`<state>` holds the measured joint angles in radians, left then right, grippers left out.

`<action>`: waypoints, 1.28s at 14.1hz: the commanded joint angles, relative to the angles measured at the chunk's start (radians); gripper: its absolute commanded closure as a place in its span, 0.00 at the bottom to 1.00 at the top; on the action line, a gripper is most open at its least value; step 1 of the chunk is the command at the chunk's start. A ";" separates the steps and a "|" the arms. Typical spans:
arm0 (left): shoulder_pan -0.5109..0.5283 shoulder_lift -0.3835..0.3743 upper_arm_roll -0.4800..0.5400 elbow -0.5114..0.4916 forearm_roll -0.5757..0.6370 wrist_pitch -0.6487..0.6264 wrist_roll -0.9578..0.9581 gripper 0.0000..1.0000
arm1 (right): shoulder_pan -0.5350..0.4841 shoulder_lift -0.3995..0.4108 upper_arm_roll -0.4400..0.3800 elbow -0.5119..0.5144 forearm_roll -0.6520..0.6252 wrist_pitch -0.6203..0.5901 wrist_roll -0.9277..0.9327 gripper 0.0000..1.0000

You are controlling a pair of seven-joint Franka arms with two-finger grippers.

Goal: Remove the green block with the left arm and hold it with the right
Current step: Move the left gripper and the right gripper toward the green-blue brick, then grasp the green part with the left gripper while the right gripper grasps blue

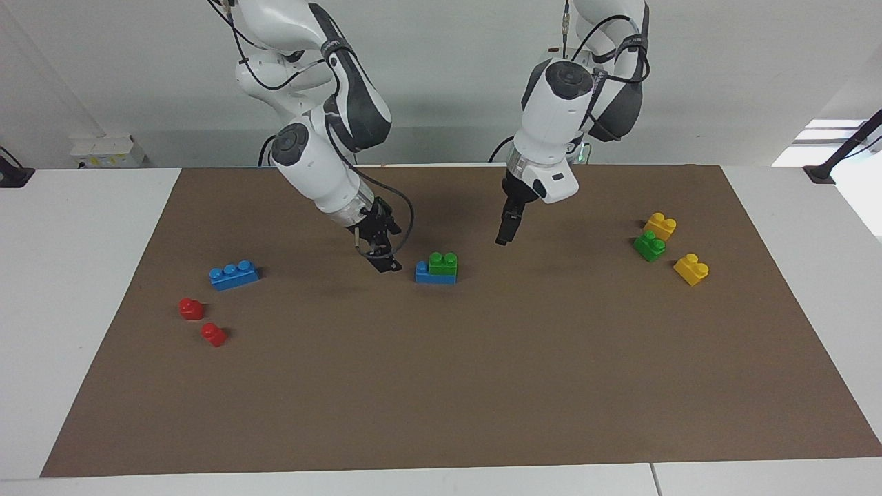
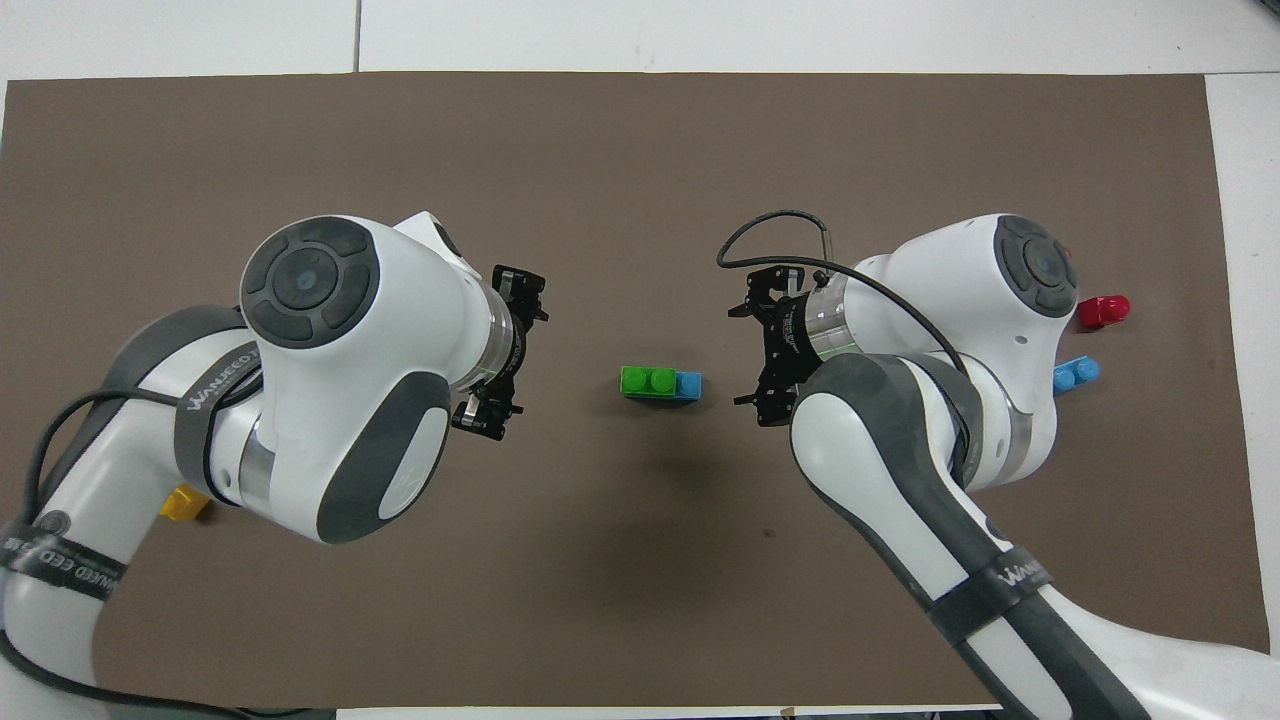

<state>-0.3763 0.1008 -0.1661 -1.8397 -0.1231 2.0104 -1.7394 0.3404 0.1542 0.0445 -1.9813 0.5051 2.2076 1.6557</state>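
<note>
A green block (image 1: 443, 263) sits pressed on one end of a blue brick (image 1: 426, 275) in the middle of the brown mat; both show in the overhead view, green (image 2: 647, 381) and blue (image 2: 689, 385). My right gripper (image 1: 380, 253) hangs open well above the mat beside the blue end of the stack, a short gap away (image 2: 762, 355). My left gripper (image 1: 505, 233) hangs open above the mat on the green end's side, a little farther off (image 2: 503, 352). Neither touches the stack. A second green block (image 1: 649, 246) lies toward the left arm's end.
Two yellow bricks (image 1: 660, 225) (image 1: 691, 269) lie beside the second green block; one yellow brick (image 2: 185, 503) peeks from under the left arm. A loose blue brick (image 1: 234, 274) and two red pieces (image 1: 191, 308) (image 1: 213, 334) lie toward the right arm's end.
</note>
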 commanded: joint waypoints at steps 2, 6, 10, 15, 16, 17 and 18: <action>-0.027 0.108 0.016 0.085 0.023 0.051 -0.145 0.00 | 0.029 -0.001 -0.003 -0.047 0.070 0.084 0.009 0.01; -0.084 0.189 0.020 0.111 0.046 0.082 -0.236 0.00 | 0.046 0.007 -0.003 -0.074 0.099 0.141 0.009 0.01; -0.124 0.272 0.016 0.197 0.105 0.027 -0.397 0.00 | 0.083 0.011 -0.003 -0.108 0.133 0.198 0.007 0.01; -0.145 0.272 0.016 0.172 0.111 -0.006 -0.537 0.00 | 0.106 0.025 -0.003 -0.119 0.135 0.210 0.006 0.01; -0.162 0.270 0.017 0.159 0.114 0.008 -0.567 0.00 | 0.107 0.033 -0.003 -0.132 0.135 0.236 0.003 0.01; -0.165 0.272 0.017 0.148 0.115 0.025 -0.586 0.00 | 0.111 0.042 -0.002 -0.143 0.136 0.262 0.001 0.01; -0.173 0.272 0.017 0.139 0.115 0.048 -0.600 0.00 | 0.114 0.053 -0.003 -0.145 0.135 0.273 0.001 0.01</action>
<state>-0.5183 0.3699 -0.1641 -1.6853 -0.0265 2.0336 -2.2858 0.4419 0.1904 0.0439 -2.1035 0.6152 2.4304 1.6576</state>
